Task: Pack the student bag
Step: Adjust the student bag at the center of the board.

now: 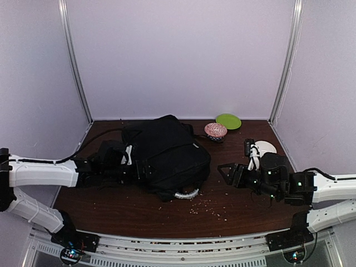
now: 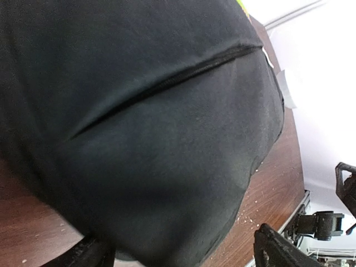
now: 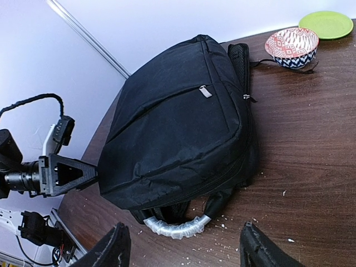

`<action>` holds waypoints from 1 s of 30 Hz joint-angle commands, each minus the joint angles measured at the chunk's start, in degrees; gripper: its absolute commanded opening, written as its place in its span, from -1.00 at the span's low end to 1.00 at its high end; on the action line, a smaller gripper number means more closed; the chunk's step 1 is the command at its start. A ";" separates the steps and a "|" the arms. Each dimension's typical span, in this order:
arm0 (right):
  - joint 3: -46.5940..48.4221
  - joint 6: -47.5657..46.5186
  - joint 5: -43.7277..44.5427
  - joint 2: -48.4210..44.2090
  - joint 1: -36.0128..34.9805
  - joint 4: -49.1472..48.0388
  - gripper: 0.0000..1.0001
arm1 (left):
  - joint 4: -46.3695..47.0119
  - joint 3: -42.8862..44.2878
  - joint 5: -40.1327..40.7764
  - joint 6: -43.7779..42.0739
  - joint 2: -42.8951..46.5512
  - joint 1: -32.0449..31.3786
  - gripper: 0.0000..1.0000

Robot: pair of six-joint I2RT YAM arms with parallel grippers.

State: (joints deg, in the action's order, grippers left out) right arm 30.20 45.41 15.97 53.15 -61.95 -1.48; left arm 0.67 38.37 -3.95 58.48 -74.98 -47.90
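Note:
The student bag [image 1: 167,153] lies flat in the middle of the table, a large black backpack with its silvery-grey handle [image 1: 187,194] toward the near edge. My left gripper [image 1: 133,164] is pressed up to the bag's left side. In the left wrist view the bag [image 2: 144,111] fills the frame and bulges between the wide-apart fingers [image 2: 278,250], with bare wood between it and the right one. My right gripper [image 1: 227,173] hovers just right of the bag. It stands open [image 3: 186,256], empty, with the handle [image 3: 175,227] just beyond it.
A patterned red bowl [image 1: 216,130] and a green plate [image 1: 228,120] sit at the back right. A white disc [image 1: 265,147] lies partly behind the right arm. Crumbs [image 1: 208,208] are scattered on the wood in front of the bag.

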 commanded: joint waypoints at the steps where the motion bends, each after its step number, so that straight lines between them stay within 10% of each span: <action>1: -1.47 -0.18 0.88 1.55 0.64 -0.63 0.34 | -3.62 -3.31 8.45 -0.16 8.09 0.88 0.80; 12: 7.77 11.78 -8.16 20.82 8.18 -7.38 0.32 | -1.74 -0.58 3.74 -1.47 6.33 4.49 0.67; 21: 15.78 17.86 -19.33 36.55 11.92 -12.48 -0.09 | 7.40 -2.32 -3.33 2.50 0.02 4.51 0.28; 30: 20.95 18.32 -22.16 39.48 11.78 -15.14 -0.85 | 9.99 -0.16 -5.40 2.01 -0.29 4.54 -0.88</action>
State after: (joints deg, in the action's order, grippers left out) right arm 47.66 63.57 -3.77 92.71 -50.04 -13.10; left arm 4.45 36.01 -7.27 61.43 -76.18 -43.33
